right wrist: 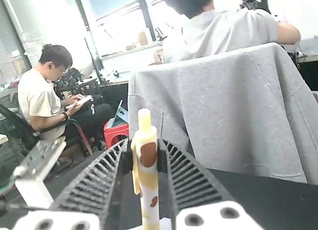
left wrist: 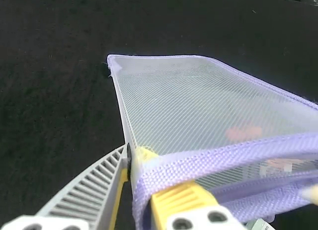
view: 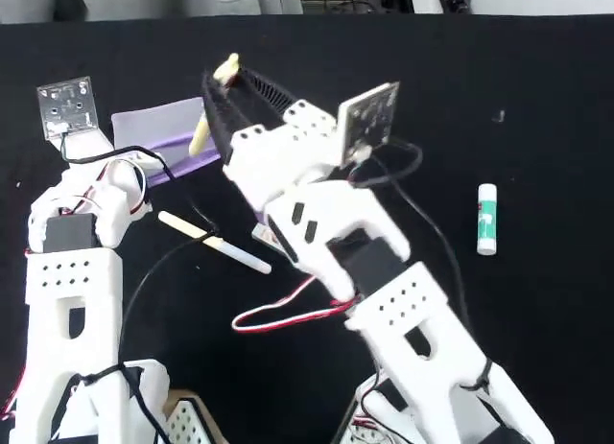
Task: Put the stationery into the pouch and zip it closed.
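The pouch [view: 153,126], white mesh with a purple zip edge, lies at the back left of the black table. My left gripper [view: 161,166] is shut on the pouch's purple edge [left wrist: 198,163], and a blurred orange shape [left wrist: 243,133] shows through the mesh. My right gripper [view: 223,91] is shut on a cream pen with brown spots [right wrist: 145,175], held tilted above the pouch's right end. The pen [view: 203,132] points down toward the pouch. A white pen [view: 216,241] lies on the table between the arms. A white and green glue stick [view: 487,219] lies far right.
Red and white cables [view: 288,315] loop on the table in front of the right arm. In the right wrist view, a grey chair back [right wrist: 223,106] and seated people are behind the table. Open black table surface [view: 537,108] lies around the glue stick.
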Controlling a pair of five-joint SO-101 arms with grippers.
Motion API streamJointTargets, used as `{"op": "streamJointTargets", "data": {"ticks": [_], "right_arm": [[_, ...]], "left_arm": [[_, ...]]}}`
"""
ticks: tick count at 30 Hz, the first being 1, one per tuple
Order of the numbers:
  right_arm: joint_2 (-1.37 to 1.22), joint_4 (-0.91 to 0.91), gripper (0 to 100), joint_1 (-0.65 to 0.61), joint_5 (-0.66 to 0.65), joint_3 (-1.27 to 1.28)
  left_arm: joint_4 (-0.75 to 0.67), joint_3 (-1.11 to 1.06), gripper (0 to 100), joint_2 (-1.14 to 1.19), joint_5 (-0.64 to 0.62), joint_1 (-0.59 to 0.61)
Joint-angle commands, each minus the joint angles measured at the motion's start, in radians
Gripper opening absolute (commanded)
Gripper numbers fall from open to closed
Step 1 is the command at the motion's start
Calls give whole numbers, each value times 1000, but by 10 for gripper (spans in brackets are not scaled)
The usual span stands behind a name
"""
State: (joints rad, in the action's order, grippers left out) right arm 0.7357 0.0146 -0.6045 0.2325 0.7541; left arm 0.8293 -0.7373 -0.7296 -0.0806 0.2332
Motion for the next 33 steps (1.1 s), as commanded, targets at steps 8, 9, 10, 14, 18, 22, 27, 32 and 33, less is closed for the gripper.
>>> {"op": "streamJointTargets", "data": {"ticks": [8,9,10,14,18,22,27,32,33], "right_arm": [[-136,-338,14,-20,-115,110],[-168,-359,14,-20,-126,108],[-196,-377,14,-20,-140,107],[-278,-459,14,-20,-190,124],[-323,-575,15,-20,-204,179],[-312,-741,15,-23,-235,280],[-295,-819,11,-84,-384,348],[-291,-822,11,-140,-480,384],[-291,-822,11,-146,-494,387]], "left_arm": [[-17,8,28,-18,-12,-19],[-17,8,28,-18,-12,-19],[-17,8,28,-18,-12,-18],[-17,8,28,-18,-12,-15],[-17,8,28,-18,-12,-13],[-17,8,28,-18,-14,-13],[-17,13,28,-18,-71,-7],[-9,56,28,-18,-74,-7],[-9,65,28,-18,-74,-10]]}}
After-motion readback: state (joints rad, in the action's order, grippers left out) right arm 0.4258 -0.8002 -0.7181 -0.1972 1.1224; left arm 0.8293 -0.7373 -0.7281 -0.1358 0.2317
